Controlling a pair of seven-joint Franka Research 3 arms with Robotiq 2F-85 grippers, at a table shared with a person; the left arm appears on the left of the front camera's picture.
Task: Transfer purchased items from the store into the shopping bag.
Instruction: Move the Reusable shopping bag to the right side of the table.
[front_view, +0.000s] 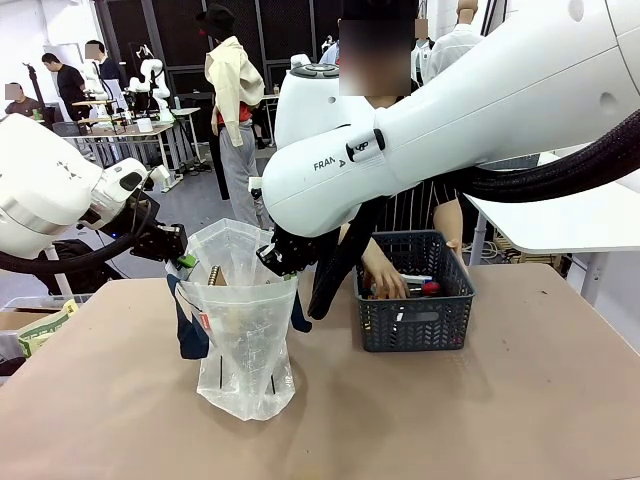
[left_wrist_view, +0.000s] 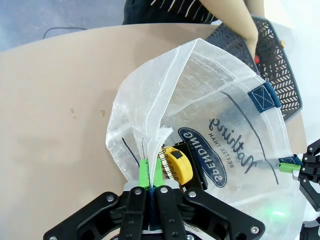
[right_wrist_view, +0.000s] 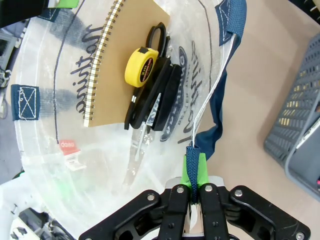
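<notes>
The clear shopping bag (front_view: 245, 330) stands on the table, held open from both sides. My left gripper (front_view: 183, 260) (left_wrist_view: 151, 172) is shut on its left rim. On the opposite rim, at the navy strap (right_wrist_view: 220, 105), my right gripper (front_view: 273, 258) (right_wrist_view: 194, 170) is shut. Inside the bag lie a brown spiral notebook (right_wrist_view: 127, 55), a yellow tape measure (right_wrist_view: 141, 66) (left_wrist_view: 179, 162), black-handled scissors (right_wrist_view: 157, 35) and a flat black item (right_wrist_view: 162, 95). The dark lattice basket (front_view: 415, 325) (left_wrist_view: 280, 65) stands right of the bag. A person's hand (front_view: 385, 280) reaches into it among several items, one of them red (front_view: 430, 288).
The brown table (front_view: 500, 420) has free room in front and to the right of the basket. A box with a green-and-yellow pack (front_view: 40, 325) sits at the table's left edge. The right arm's white link (front_view: 420, 140) spans above bag and basket.
</notes>
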